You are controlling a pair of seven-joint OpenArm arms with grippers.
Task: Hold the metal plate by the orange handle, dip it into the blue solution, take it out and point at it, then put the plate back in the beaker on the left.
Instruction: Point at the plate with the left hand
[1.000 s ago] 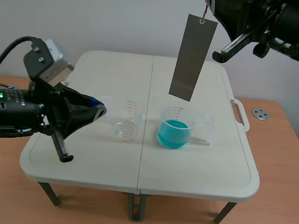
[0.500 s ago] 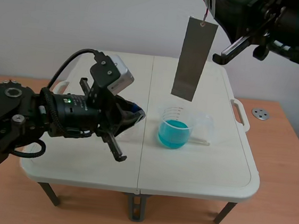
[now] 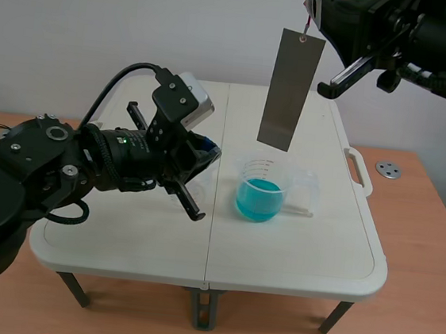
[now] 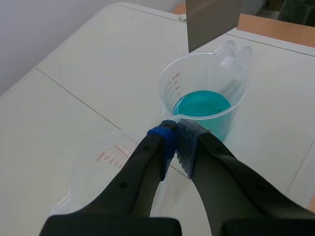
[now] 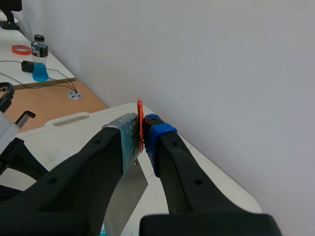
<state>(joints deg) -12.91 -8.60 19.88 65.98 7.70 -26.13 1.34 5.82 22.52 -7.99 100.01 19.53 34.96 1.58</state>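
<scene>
A long grey metal plate [image 3: 290, 90] hangs in the air above the beaker of blue solution [image 3: 260, 192], clear of its rim. My right gripper [image 3: 310, 7] is high at the top, shut on the plate's thin orange handle [image 5: 140, 118]; the plate [image 5: 125, 196] dangles below the fingers. My left gripper [image 3: 209, 155] is shut with nothing in it, its tips [image 4: 177, 133] just short of the blue beaker [image 4: 203, 103], with the plate's lower end [image 4: 214, 22] beyond. The empty beaker [image 4: 106, 157] lies under my left fingers, hidden by the arm in the scene view.
A clear handle sticks out on the right side of the blue beaker. The white folding table [image 3: 310, 248] stands on a wooden desk, with a side handle [image 3: 358, 170] and a small metal disc [image 3: 388, 169] to the right.
My left arm has swung to the right across the table, ending close to the blue beaker and covering the empty one. The plate stays hanging, drifting slightly right.
</scene>
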